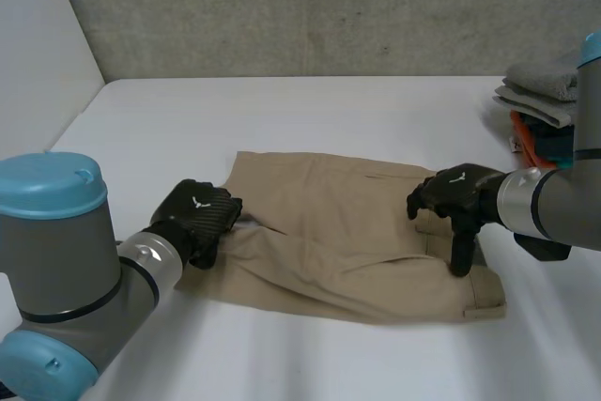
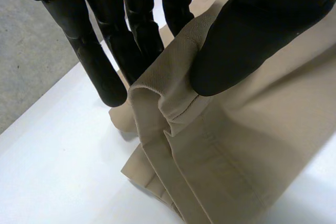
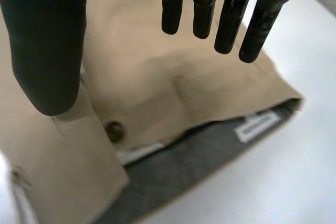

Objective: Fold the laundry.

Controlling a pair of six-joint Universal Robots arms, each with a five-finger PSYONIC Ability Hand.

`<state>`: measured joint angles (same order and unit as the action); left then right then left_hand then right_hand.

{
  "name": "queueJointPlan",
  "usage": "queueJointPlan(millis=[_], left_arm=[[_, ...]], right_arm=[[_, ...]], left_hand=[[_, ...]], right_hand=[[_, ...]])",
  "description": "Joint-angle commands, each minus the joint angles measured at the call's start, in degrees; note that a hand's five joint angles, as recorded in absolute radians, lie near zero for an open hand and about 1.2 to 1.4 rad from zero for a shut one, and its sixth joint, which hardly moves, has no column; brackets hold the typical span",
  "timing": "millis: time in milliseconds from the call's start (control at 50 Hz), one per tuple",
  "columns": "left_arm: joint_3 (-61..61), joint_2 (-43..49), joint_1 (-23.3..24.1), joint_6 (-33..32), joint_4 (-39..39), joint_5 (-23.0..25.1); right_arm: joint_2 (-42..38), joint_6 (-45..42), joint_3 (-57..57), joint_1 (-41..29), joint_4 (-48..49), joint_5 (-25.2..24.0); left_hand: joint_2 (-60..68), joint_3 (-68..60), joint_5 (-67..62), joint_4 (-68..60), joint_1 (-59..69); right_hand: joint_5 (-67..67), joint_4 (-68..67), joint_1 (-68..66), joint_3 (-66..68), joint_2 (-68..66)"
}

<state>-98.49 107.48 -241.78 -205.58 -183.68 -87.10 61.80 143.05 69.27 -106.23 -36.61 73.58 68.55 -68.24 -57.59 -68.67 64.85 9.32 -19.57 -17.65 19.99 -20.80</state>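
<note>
The khaki pants are lying flat in the middle of the white table, closer to the near edge, with the waistband end over at the robot's right and the leg end at its left.

The left hand is on the leg end. In the left wrist view it has a ridge of the cloth bunched up and pinched between the thumb and the fingers, so that edge is lifted a bit off the table while the layers below it lie flat.

The right hand is over the waistband end. Its fingers are straight and spread a little, with nothing gripped. From the head view the thumb points down at the waistband, though I can't tell whether it's actually touching.

The right wrist view also shows the waistband flipped open under that hand: a dark button, grey lining and a small white label.

Well apart from all that, at the table's far right edge, there's a stack of folded grey cloths with something orange beneath them. There's a concrete wall behind the table.
</note>
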Motion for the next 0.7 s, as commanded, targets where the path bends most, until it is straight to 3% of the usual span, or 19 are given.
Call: queueJointPlan(millis=[20,160,300,700], left_arm=[[-0.13,-0.43,-0.01,0.0,-0.01,0.0],[-0.13,0.09,-0.8,0.0,-0.01,0.0],[0.75,1.24,-0.97,0.0,-0.1,0.0],[8.14,8.01,-1.24,-0.09,0.07,-1.93]], right_arm=[[-0.53,0.91,1.13,0.15,-6.54,-5.47],[-3.96,0.82,2.8,0.15,-6.11,-5.03],[-4.32,0.21,3.77,0.06,-5.14,-4.41],[3.16,-1.02,11.06,0.06,-4.26,-4.41]], left_hand=[[11.45,-11.76,-12.41,-11.33,15.15],[11.45,-11.76,-12.41,-11.33,15.15],[11.45,-11.76,-12.41,-11.33,15.15],[11.45,-11.76,-12.41,-11.33,15.15]], right_hand=[[0.02,0.23,-1.69,-0.65,1.46],[1.52,-1.28,-3.19,0.85,-0.04],[17.33,-17.09,-19.0,16.66,-15.85],[14.31,-14.06,-15.98,13.64,-12.83]])
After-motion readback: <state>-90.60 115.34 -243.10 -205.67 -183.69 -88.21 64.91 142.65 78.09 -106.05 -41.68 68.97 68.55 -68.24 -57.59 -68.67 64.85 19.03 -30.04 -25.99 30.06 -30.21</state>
